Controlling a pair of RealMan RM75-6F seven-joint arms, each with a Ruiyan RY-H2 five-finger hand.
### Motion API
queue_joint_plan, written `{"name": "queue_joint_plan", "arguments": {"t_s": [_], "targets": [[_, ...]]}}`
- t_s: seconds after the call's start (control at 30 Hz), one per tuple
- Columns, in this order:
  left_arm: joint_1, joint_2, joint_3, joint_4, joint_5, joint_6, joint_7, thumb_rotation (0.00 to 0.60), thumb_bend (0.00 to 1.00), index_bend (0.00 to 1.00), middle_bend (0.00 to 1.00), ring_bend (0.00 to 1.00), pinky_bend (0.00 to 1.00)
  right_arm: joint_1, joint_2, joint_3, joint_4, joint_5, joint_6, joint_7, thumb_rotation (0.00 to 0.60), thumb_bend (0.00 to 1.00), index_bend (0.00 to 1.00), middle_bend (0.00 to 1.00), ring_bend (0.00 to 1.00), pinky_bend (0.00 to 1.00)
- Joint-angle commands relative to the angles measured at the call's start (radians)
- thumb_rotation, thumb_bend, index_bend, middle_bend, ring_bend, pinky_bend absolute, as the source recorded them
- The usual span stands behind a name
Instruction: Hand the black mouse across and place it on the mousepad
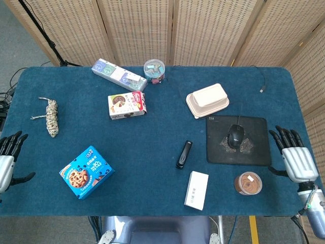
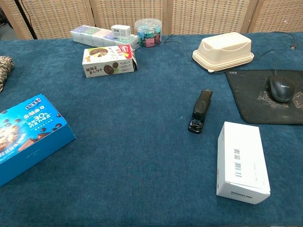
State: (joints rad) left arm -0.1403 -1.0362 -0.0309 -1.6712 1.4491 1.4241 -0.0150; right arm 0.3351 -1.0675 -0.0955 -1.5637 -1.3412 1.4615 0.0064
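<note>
A: How are the fingers seen?

B: The fingers [image 1: 284,135] of the right hand [image 1: 294,160] are spread and nothing is held; the hand is seen over the tabletop, near its right edge. The left hand [image 1: 6,160] is likewise spread and empty, near the left edge.

A: And the mouse?

B: The mouse [image 1: 235,135] is seen lying on the mousepad [image 1: 254,152], near its middle, its cable led away toward the far edge. Its long axis is judged to run roughly front to back.

A: Which hand is nearer?

B: The right, with the mouse lying to its left; the left is well apart. The placing is judged done.
</note>
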Motion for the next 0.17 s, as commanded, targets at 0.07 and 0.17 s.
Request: {"name": "queue_joint_plan", "arguments": {"t_s": [0.07,0.17], "targets": [[0.012,-0.01,0.005,0.024,0.014,0.02,-0.012,0.6,0.1,0.0,0.0,0.0,0.0,-0.084,-0.041,0.007,-0.017,0.007,0.073,-0.035,0.6,0.0,0.0,0.0,0.0,0.0],[0.017,-0.013,0.006,0.035,0.018,0.025,-0.017,0.6,0.1,0.0,0.0,0.0,0.0,-0.116,-0.065,0.017,-0.018,0.007,0.102,-0.075,0.6,0.0,0.0,0.0,0.0,0.0]]}}
